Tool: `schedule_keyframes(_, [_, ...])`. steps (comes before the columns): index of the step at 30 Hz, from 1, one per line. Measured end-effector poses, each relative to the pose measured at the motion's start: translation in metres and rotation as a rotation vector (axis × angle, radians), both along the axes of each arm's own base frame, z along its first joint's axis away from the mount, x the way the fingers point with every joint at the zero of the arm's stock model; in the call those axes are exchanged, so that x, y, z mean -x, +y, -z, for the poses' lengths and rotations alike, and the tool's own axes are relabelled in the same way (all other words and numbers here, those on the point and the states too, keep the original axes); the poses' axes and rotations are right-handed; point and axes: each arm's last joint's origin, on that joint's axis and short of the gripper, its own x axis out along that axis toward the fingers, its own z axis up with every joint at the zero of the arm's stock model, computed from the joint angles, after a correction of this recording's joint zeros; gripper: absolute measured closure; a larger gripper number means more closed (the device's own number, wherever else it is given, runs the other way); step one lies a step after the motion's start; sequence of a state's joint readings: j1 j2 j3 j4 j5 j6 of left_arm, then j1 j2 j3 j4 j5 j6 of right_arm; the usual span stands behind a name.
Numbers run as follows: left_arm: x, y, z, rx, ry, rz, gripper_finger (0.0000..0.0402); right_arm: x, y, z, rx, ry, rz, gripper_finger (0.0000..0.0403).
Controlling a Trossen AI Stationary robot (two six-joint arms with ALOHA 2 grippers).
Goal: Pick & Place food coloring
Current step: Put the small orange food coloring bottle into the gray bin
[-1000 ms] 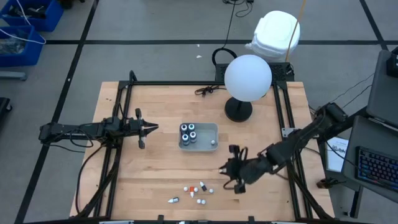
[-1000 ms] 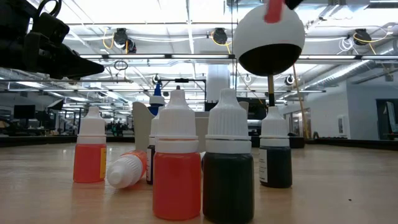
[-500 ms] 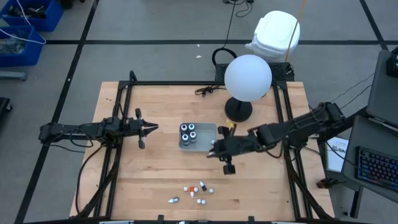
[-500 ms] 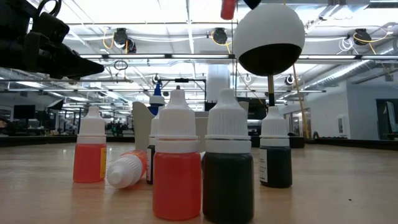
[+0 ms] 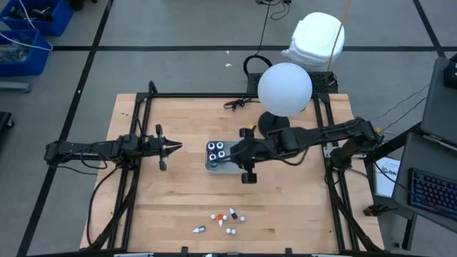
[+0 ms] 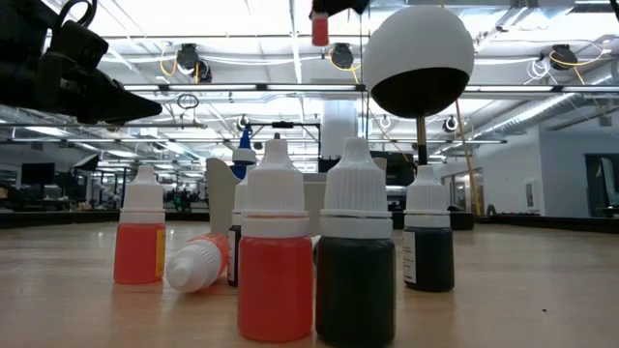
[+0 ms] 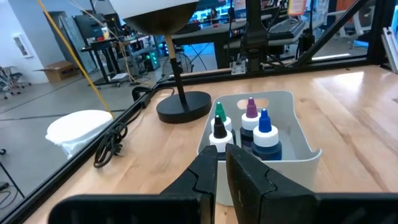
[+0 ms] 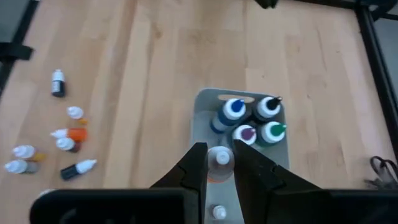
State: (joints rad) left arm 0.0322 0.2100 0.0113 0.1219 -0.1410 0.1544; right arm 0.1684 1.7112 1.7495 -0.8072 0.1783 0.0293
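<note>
A small red dropper bottle (image 8: 219, 163) is held by the right gripper (image 8: 217, 163) above the tray (image 5: 241, 165); left gripper (image 7: 220, 163) is parked w/ fingers nearly shut, empty.

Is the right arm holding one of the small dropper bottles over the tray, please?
Yes, the right gripper is shut on a red dropper bottle above the tray.

The right arm stretches across the table's middle, its gripper (image 5: 245, 158) pointing down with fingers (image 8: 198, 163) pinched close. The left arm lies level at the left side, its gripper (image 5: 170, 147) seemingly closed.
</note>
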Motion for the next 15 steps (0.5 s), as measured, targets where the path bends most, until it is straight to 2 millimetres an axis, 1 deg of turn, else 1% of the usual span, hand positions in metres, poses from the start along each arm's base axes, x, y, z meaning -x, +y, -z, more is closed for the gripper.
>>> schedule_keyframes(5, [0.000, 0.000, 0.000, 0.000, 0.000, 0.000, 0.0360, -0.007, -0.016, 0.005, -0.006, 0.017, 0.012, 0.0353])
schedule_keyframes(9, [0.000, 0.000, 0.000, 0.000, 0.000, 0.000, 0.0360, -0.009, -0.028, 0.005, -0.023, 0.019, 0.024, 0.0353])
schedule_keyframes(12, [0.000, 0.000, 0.000, 0.000, -0.001, 0.000, 0.0360, -0.010, -0.033, 0.005, -0.024, 0.014, 0.008, 0.0353])
schedule_keyframes(15, [0.000, 0.000, 0.000, 0.000, -0.001, 0.000, 0.0360, -0.013, -0.036, 0.010, -0.035, -0.013, -0.013, 0.0353])
